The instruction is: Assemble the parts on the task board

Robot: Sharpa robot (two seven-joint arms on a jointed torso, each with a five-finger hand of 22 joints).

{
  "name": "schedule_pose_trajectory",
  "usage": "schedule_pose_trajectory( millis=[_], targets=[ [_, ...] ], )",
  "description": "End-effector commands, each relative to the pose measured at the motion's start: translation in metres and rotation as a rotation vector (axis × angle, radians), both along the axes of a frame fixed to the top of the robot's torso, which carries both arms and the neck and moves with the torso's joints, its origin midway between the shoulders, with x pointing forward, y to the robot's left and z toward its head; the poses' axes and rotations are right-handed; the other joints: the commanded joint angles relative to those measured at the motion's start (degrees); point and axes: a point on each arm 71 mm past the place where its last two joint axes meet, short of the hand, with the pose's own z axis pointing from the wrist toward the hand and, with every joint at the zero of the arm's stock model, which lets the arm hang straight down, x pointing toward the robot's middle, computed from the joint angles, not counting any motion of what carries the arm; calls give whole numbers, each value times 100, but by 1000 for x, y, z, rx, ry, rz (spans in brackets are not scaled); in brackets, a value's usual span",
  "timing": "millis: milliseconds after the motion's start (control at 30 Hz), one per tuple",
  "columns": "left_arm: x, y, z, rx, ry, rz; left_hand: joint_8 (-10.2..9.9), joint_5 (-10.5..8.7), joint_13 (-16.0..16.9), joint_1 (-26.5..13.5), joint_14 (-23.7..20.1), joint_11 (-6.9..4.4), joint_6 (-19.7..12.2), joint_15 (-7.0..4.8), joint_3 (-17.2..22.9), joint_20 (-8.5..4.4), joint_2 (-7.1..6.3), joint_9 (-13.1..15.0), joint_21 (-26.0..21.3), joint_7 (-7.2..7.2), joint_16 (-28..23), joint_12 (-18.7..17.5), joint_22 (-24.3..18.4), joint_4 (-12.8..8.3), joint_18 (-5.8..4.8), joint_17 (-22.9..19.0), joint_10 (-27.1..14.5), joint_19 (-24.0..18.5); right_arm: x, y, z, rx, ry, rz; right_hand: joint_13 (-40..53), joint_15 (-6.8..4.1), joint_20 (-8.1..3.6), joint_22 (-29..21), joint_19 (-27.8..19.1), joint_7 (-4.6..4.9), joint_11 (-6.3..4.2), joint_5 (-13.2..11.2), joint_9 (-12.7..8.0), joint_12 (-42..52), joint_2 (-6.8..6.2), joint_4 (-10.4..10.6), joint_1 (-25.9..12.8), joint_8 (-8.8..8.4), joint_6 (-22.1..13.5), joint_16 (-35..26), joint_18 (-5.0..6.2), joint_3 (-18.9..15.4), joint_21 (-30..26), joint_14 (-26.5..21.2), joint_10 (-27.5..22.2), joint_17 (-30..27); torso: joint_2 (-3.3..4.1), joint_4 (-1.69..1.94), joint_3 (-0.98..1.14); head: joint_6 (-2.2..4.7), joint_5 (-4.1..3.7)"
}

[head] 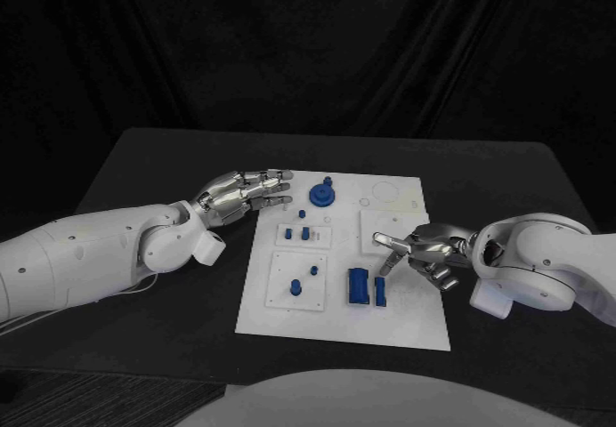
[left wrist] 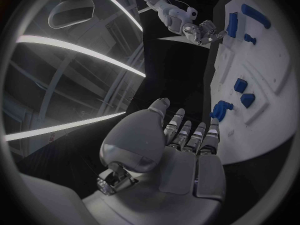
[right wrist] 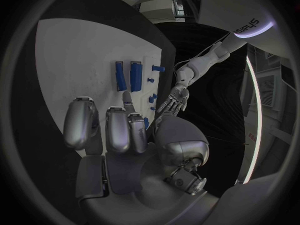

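Note:
The white task board (head: 344, 307) lies mid-table. A round blue part (head: 321, 193) stands at its far left corner. My left hand (head: 244, 194) hovers just left of it, fingers stretched toward it and holding nothing; the left wrist view shows the hand (left wrist: 187, 150) and the round part (left wrist: 220, 108) just beyond its fingertips. Two blue bars (head: 368, 287) lie side by side at the near middle. My right hand (head: 417, 249) hangs over the board's right edge, fingers apart and empty, one fingertip just above the bars. From the right wrist, the hand (right wrist: 119, 135) points at the bars (right wrist: 128, 76).
Small blue pieces sit in the left panels: a pair (head: 299, 235), and two more (head: 314, 268); one peg stands on the board behind them. Round outlines (head: 385, 191) mark the far right of the board. Black table (head: 154, 160) surrounds the board.

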Motion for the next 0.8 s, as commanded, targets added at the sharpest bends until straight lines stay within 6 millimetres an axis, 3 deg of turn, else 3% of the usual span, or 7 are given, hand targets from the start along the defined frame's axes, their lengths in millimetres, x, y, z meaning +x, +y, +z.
schedule_pose_trajectory(
  millis=[33,600,800],
  targets=[
    [-1,-2,0,-20,-1,-8,26,24,5,10,8,31,42,21,47,-15,18,7,28,39,16,25,-8,2,-47,6,10,31,-4,2,-2,-2,26,32,1508,-34,-29,992,19,9,-47,-26,-18,15,62,-2,11,-12,30,31,33,-64,33,230,605,33,-1,0,-2,0,1],
    [-1,-1,0,-19,2,-8,25,26,5,9,8,34,38,21,60,-15,17,6,28,41,18,22,-9,-7,-48,7,10,31,-7,4,-11,-32,52,52,1508,-21,-20,974,-4,27,-35,-14,-155,15,106,-7,163,-123,-28,3,44,-98,-24,217,605,-39,-2,-2,-1,0,23],
    [-1,-1,0,-20,2,-8,25,26,5,9,8,34,38,21,60,-15,17,6,28,41,18,22,-9,-7,-48,7,10,31,-5,5,-8,-55,-46,88,1508,-54,-36,940,-52,-54,-88,-19,-252,15,99,0,185,-211,-119,-21,72,-157,-142,205,605,-81,-3,-2,-1,0,23]
  ],
)
